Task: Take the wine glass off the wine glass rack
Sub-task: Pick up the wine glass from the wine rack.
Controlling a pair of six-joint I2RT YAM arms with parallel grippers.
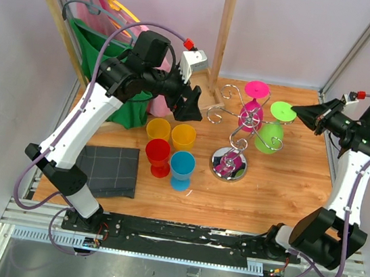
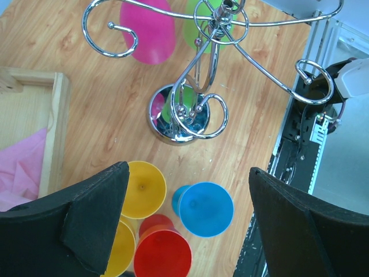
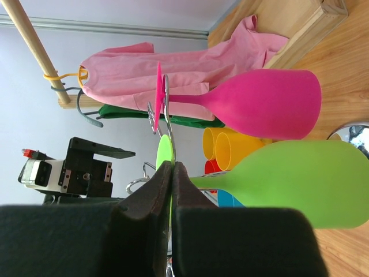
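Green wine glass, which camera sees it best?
Right wrist: the green wine glass looks big, bowl and stem, foot pinched between the fingers. Top view shows it small, hanging on the rack. Left wrist shows just some bowl.

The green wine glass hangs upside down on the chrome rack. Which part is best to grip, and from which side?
Grip the flat round foot at its rim, coming from the right. The green wine glass hangs bowl down on the wine glass rack, so its thin foot lies on top, facing outward. The right gripper is shut on that rim.
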